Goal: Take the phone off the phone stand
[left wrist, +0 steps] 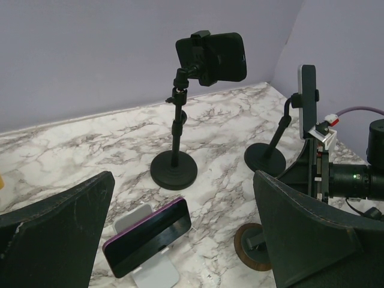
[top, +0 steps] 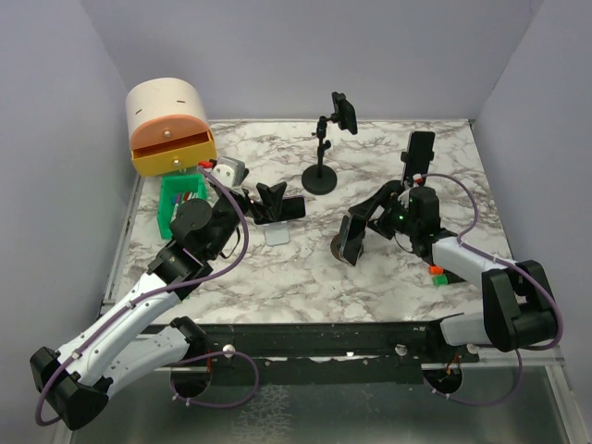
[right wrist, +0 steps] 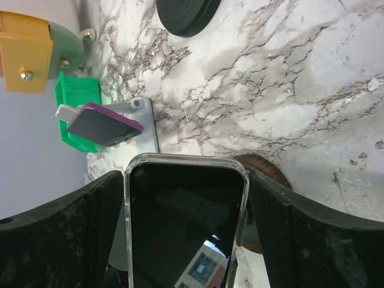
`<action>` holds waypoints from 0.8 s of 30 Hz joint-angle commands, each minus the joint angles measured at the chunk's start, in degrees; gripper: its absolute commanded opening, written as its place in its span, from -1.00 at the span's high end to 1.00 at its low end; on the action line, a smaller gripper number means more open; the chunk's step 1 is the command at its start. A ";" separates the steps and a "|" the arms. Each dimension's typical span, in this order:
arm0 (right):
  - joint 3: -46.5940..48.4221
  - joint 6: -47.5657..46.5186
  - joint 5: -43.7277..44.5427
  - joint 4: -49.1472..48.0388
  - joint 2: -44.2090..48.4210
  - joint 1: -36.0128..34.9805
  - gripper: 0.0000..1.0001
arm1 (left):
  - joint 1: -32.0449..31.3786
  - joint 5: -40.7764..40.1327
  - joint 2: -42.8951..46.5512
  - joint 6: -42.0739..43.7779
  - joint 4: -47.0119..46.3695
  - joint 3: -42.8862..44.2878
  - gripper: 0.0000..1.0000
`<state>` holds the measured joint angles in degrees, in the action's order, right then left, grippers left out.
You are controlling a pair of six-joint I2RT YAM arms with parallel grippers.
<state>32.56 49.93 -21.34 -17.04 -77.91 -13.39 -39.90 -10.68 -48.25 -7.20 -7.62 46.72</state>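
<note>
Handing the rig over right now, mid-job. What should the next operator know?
Left end effector: open, empty, hovering by the purple phone.
Right end effector: fingers against both edges of the clear-cased phone.
Done: fingers in place, grip still closing.
Left to do: the phone is not yet off its brown-based stand; lift it clear and set it down.

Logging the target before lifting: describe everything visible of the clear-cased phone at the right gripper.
The clear-cased phone is a black slab with a dark glossy screen showing reflections, in a transparent round-cornered case. It sits on a stand with a round brown base, between the fingers of the right gripper, which meet both long sides.
</note>
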 commanded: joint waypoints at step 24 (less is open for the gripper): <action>-0.83 -0.19 1.30 4.69 10.11 0.20 -0.17 | -1.02 1.54 1.14 0.52 -1.08 -0.40 -0.98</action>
<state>32.27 49.30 -20.91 -13.26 -70.08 -13.39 -40.64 -10.39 -47.99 -7.20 -7.64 46.72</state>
